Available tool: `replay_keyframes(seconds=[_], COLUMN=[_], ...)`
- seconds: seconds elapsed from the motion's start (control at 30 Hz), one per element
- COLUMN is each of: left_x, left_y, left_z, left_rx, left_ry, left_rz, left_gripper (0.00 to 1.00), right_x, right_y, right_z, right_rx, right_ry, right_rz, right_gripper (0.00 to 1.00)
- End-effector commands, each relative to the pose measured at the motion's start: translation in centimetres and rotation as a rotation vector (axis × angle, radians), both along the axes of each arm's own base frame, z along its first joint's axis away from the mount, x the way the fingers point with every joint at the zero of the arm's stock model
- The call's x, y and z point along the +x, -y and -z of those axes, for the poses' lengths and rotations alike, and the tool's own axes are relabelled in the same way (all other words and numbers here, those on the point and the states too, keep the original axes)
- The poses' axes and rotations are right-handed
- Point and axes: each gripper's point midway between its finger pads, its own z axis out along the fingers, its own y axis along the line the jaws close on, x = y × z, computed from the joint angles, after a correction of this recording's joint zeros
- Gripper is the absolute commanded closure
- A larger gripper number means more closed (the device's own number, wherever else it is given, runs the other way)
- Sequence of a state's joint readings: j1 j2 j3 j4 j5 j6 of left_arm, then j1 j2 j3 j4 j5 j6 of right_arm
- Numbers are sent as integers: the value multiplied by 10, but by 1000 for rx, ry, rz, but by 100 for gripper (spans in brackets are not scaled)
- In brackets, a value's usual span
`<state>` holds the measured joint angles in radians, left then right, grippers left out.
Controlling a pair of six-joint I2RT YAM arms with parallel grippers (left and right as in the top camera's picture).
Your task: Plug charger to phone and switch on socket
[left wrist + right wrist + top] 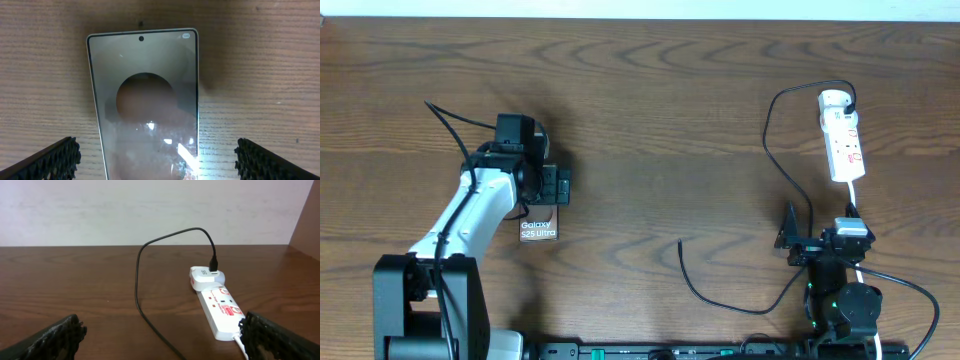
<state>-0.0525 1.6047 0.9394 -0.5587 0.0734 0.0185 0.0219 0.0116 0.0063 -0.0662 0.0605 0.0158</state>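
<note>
Our left claw (156, 150) hangs released over the phone (145, 105), which lies face up on the wooden surface (670, 120) directly beneath it. One finger stands off each long edge and neither touches the glass.

We judge the phone stiff, glossy and slippery, with a face that could crack. The long edges are the place to pinch it, squarely and without much force.

Our right claw (162, 325) is spread wide and holds nothing. The socket (220, 307) sits ahead of it and slightly to its right. The charger (137, 280) loops up from a white adapter (205, 277) at the socket's far end, then runs back towards the claw.

The connector tip (680, 241) lies loose on the surface, off to the right claw's left side and well apart from the phone.

We judge the cable light and limp. It is best gripped just behind the tip, since a hold further back would let the end droop. The socket looks light enough to slide when a switch is pressed.
</note>
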Motion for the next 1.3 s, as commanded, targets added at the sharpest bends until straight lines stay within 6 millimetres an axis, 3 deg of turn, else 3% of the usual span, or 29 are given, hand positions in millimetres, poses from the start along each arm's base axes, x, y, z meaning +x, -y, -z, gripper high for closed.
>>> replay_keyframes(seconds=[0.0, 0.47, 0.7, 1.27], left_x=[-2, -2, -5, -4], left_y=[-3, -3, -3, -3], left_z=[9, 17, 34, 35], left_rx=[11, 9, 12, 11], left_ry=[-5, 16, -28, -27], left_rz=[-17, -20, -20, -20], left_gripper=[2, 2, 2, 2], right_x=[0, 0, 0, 0], right_y=[-3, -3, -3, -3], right_z=[0, 0, 0, 0], right_rx=[12, 12, 12, 12], right_ry=[2, 2, 2, 2], right_rz=[-9, -9, -9, -9], right_gripper=[1, 1, 1, 1])
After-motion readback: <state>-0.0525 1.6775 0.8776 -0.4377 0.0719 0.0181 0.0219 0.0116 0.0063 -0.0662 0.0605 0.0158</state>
